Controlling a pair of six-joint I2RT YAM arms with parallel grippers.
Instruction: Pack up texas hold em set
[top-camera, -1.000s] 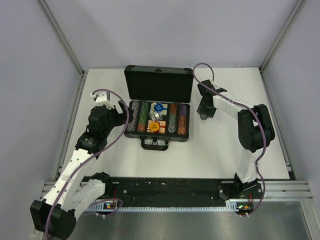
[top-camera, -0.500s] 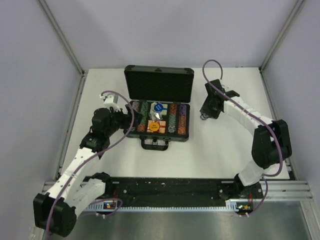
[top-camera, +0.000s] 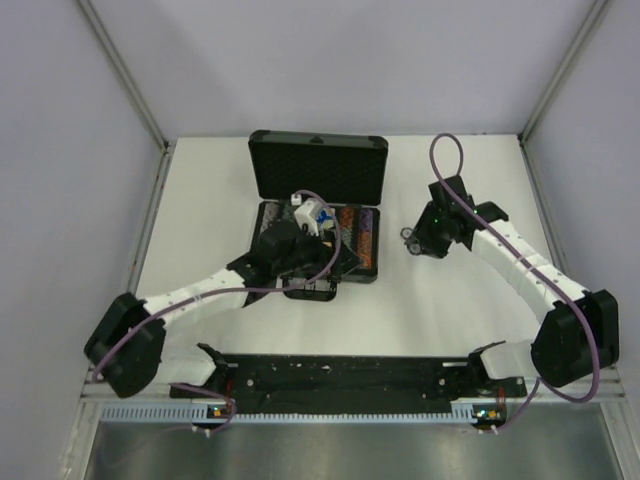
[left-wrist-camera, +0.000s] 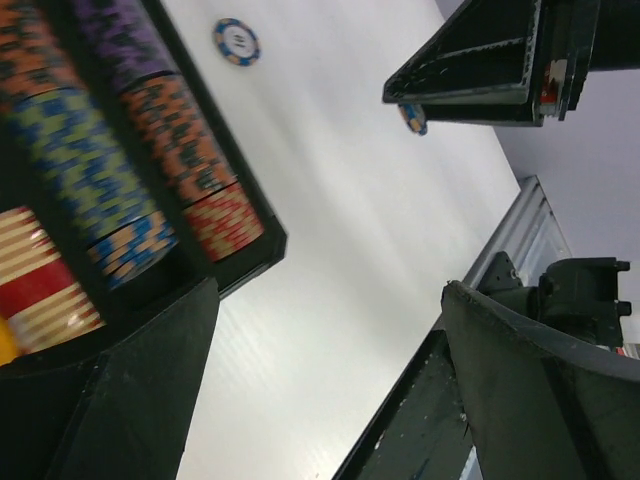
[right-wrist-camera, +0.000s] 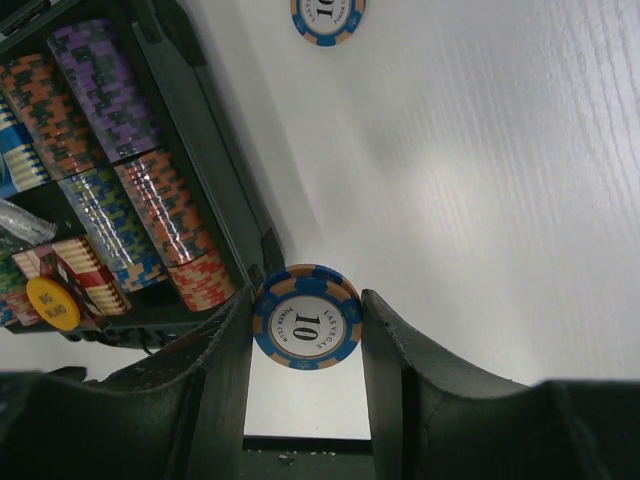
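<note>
The texas hold em set's black case (top-camera: 318, 168) lies open mid-table, lid up at the back, with rows of coloured chips (top-camera: 355, 230) inside. My left gripper (top-camera: 345, 262) reaches across the case's front right corner; its fingers (left-wrist-camera: 150, 380) stand wide open with nothing between them. Right of the case, my right gripper (top-camera: 415, 240) is shut on a blue-and-orange "10" chip (right-wrist-camera: 306, 316), held roughly flat by its rim above the table beside the case wall (right-wrist-camera: 215, 180). A second loose chip (right-wrist-camera: 327, 18) lies flat on the table farther back. A yellow round button (right-wrist-camera: 52, 303) sits in the case.
The black mounting rail (top-camera: 340, 375) runs along the near table edge. Grey walls and metal frame posts (top-camera: 150, 120) close in the table on the left, right and back. The left arm's links (top-camera: 190, 295) stretch low across the table in front of the case.
My left arm has swung right, from the case's left side across its front to the right corner. My right gripper has drifted slightly right and nearer, still holding the chip.
</note>
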